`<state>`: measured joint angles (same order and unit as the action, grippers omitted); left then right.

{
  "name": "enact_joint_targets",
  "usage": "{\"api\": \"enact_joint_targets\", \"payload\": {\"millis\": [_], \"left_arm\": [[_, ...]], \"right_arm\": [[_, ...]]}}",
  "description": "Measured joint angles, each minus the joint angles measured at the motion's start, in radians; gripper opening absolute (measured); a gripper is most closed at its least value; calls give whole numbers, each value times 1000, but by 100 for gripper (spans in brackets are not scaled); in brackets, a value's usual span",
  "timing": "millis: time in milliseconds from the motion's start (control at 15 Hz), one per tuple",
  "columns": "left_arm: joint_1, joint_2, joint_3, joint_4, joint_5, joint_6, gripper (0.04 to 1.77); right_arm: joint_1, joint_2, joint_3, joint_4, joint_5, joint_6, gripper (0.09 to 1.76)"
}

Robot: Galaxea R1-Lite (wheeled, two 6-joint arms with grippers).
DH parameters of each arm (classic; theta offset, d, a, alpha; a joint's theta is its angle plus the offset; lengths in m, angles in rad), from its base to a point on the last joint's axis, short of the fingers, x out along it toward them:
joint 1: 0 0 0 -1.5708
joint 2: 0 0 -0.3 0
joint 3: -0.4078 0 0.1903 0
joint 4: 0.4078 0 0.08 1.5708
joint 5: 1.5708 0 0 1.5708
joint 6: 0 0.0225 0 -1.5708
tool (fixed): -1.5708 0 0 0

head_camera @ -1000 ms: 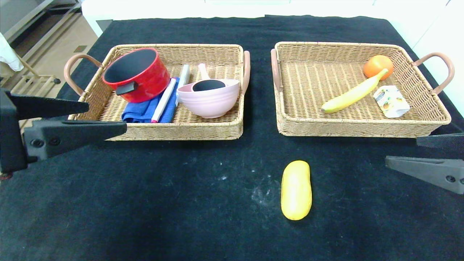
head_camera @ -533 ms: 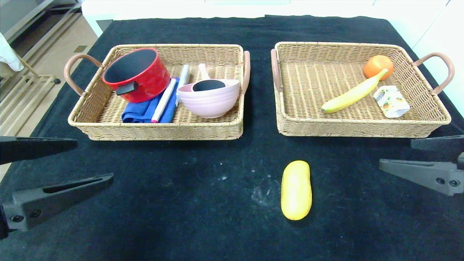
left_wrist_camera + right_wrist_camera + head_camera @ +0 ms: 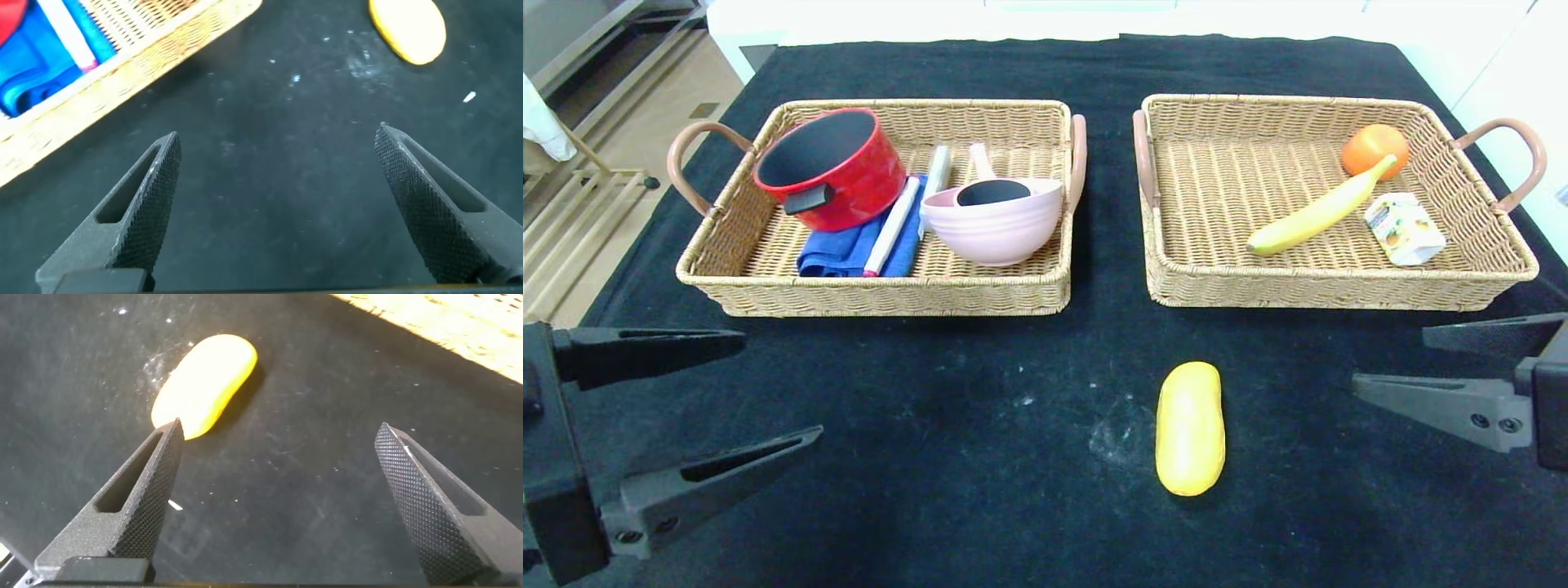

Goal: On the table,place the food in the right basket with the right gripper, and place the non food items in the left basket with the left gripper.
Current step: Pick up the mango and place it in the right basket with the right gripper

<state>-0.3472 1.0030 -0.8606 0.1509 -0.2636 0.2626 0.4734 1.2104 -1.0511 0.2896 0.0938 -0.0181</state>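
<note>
While the yellow fruit (image 3: pixel 1190 428) lies on the table (image 3: pixel 931 457), right gripper (image 3: pixel 1388 359) at 3 o'clock, fingers apart, left gripper (image 3: pixel 776 388) at 9, fingers apart.

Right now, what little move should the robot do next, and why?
Probably the right gripper should slide toward the yellow fruit and come down over it. That fruit is the only thing lying loose on the table, and as food it belongs in the right basket. The gripper is open, empty and off to the fruit's side. The left gripper is empty too.
</note>
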Motion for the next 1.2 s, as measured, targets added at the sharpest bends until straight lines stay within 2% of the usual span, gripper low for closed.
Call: {"api": "enact_joint_targets", "payload": {"millis": [267,600,867,1200], "left_arm": [[-33,1,7,-1,4,0,171],[-36,-2,7,-8,6,4,171],[-36,-5,24,-51,6,3,172],[-36,-13,27,-52,7,4,172]], "right_arm": [[36,19,-3,-19,-38,2,171],[172,81,-16,-26,-227,19,171],[311,174,-63,-27,-403,117,171],[409,314,-122,-26,-532,261,171]]}}
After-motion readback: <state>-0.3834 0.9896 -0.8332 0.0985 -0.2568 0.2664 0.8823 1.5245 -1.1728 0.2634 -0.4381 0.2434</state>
